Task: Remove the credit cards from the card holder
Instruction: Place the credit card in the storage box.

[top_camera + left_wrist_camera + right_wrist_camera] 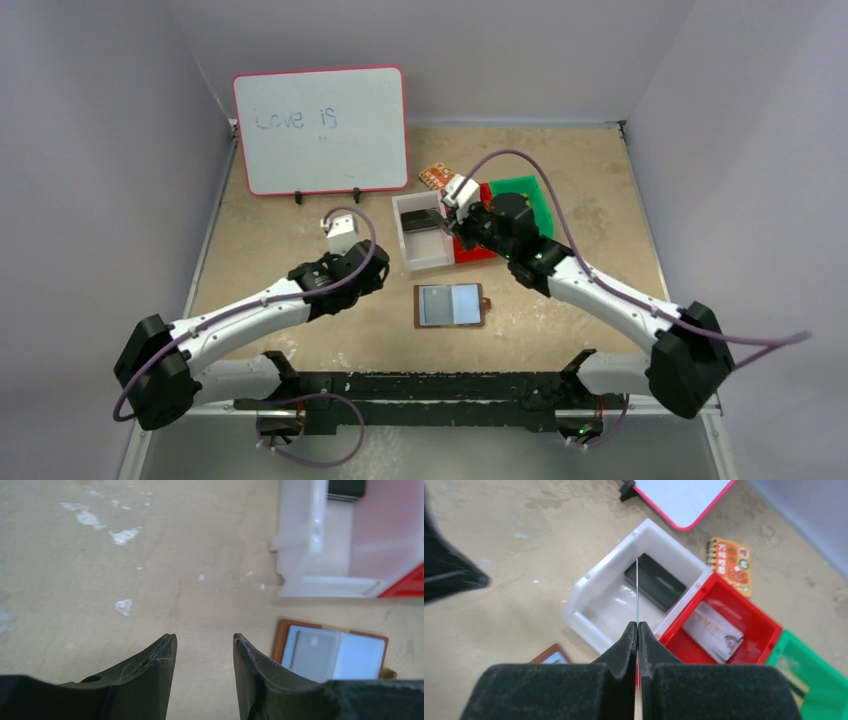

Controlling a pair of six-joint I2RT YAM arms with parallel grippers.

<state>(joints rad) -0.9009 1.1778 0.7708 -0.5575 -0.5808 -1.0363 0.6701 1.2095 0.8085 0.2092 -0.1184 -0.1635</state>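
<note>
My right claw [637, 626] pinching a thin card [637, 587] edge-on over the white bin [608, 560] — black block [655, 581] inside, red bin [750, 603] alongside — left claw [204, 650] agape, empty, near the card holder [331, 652].

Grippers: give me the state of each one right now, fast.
Left gripper: open, holding nothing.
Right gripper: shut on a credit card, seen edge-on, over the white bin.
</note>
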